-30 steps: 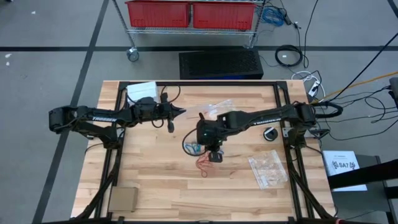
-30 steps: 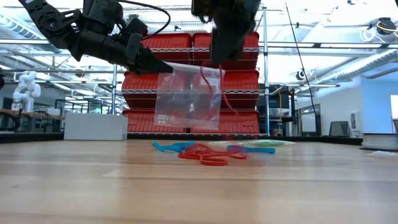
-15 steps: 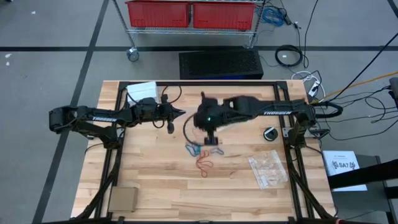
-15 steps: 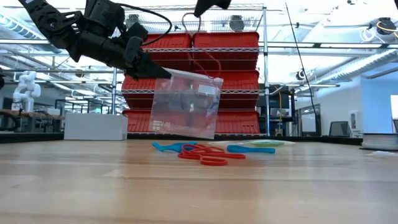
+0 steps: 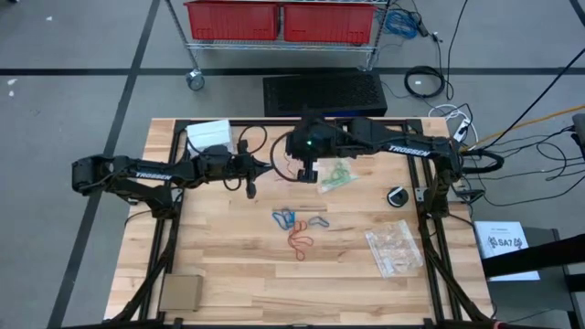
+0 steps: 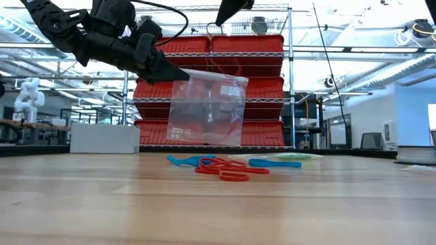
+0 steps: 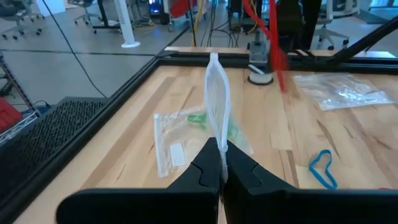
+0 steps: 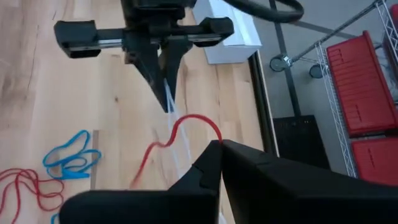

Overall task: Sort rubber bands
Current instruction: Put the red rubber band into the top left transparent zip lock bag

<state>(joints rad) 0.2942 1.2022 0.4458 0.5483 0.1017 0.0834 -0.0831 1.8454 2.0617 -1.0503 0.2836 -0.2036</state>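
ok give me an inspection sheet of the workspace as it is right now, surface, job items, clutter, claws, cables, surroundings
Surface: wooden table inside a black frame.
Job's things: red and blue rubber bands loose mid-table; one red band hangs from the right claw.
Clutter: bag of green bands lying flat, another clear bag near the right edge, white box, brown pad, small round black part.
Claws: left claw shut on the held bag, raised off the table; right claw shut on the red band, above that bag.
Cables: black coils on the floor, right side.
Surroundings: wire rack with red bins, black mat.
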